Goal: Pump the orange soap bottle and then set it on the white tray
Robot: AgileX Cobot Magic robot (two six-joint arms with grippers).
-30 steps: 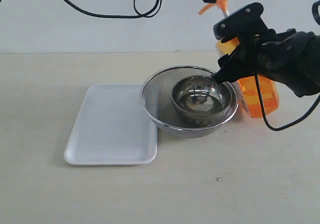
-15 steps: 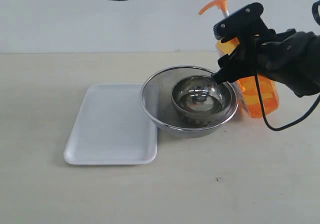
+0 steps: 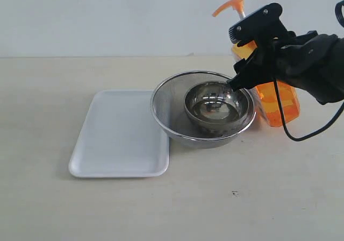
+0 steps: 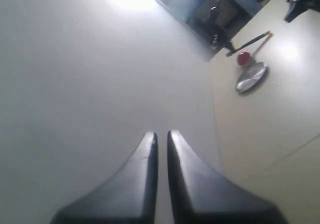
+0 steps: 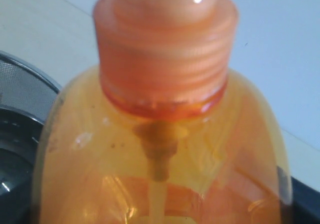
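Beige tabletop (image 3: 269, 198) below white wall (image 3: 107, 15); left hand (image 4: 161, 135) together, right hand (image 3: 242, 58) clamped on orange soap bottle (image 3: 282, 104).

The left gripper (image 4: 161, 134) and its black cables have lifted out past the top edge of the exterior view, leaving the orange soap bottle's (image 3: 280, 104) pump head (image 3: 231, 4) uncovered at upper right.
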